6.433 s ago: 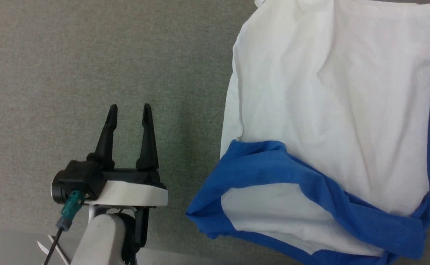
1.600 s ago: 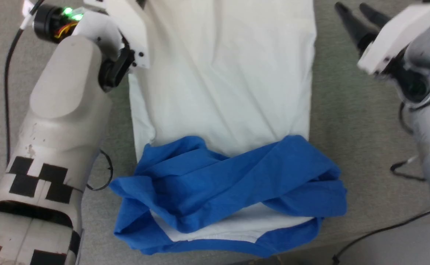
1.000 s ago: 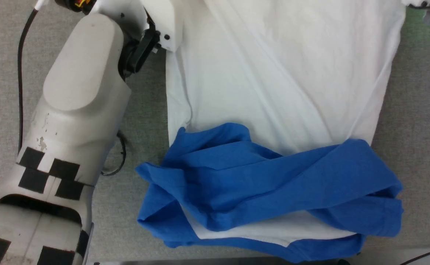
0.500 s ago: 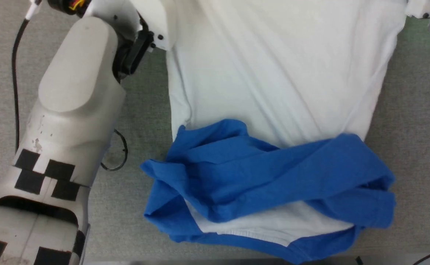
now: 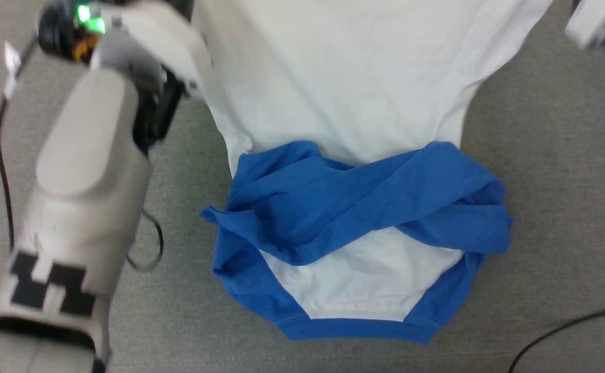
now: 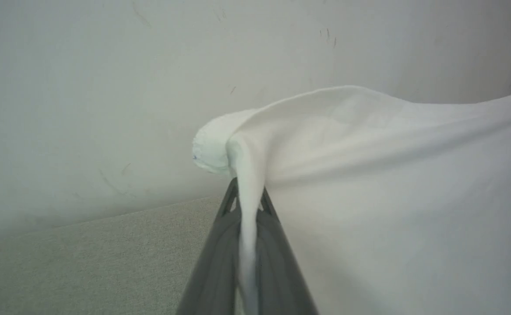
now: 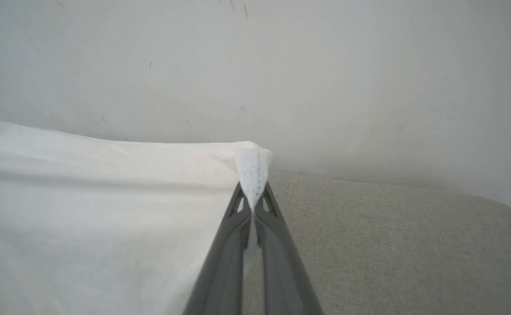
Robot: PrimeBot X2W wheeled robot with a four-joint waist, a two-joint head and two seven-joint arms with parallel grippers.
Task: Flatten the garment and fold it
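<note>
Grey surface [image 5: 551, 171] under garment [image 5: 343, 77] (sleeves [image 5: 364, 197] crossed).

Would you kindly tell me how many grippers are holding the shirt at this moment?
2. The left gripper is shut on a bunched white corner of the garment; the right gripper pinches another white corner of its hem.

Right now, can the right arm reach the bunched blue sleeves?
Probably not yet: the right tool is shut on a white corner of the garment. The blue sleeves lie uncovered, but it must release first.
</note>
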